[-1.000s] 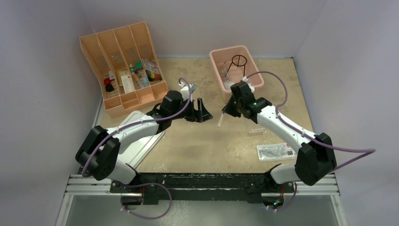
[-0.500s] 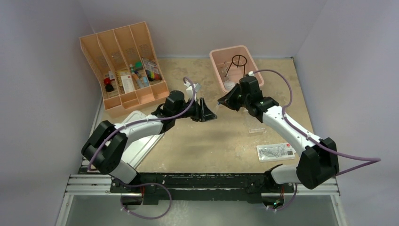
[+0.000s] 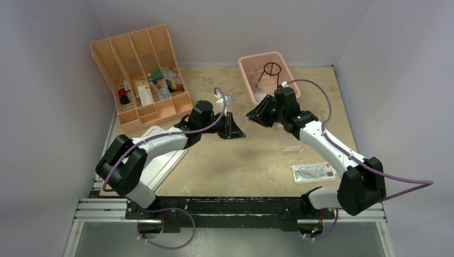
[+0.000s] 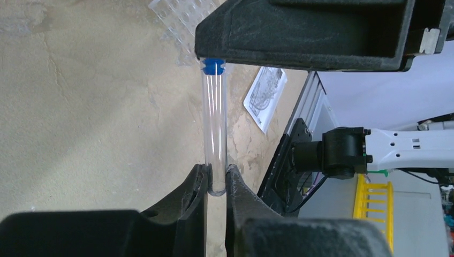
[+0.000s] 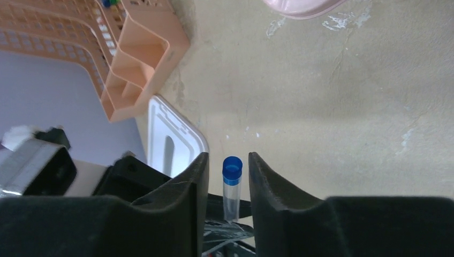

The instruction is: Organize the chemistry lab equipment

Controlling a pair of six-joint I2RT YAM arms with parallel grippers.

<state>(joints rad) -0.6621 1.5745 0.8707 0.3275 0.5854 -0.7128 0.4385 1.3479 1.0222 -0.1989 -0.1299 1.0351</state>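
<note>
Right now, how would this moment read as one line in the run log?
phase: tube handover over table | left jaws: shut on tube's round end | right jaws: open around blue cap

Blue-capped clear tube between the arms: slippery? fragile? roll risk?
Probably slippery: the blue-capped clear tube looks smooth, glossy, and the left end effector pinches only its rounded bottom tip. Likely light and rigid; thin walls might crack under hard squeezing. Round, so it would probably roll if laid flat.
</note>
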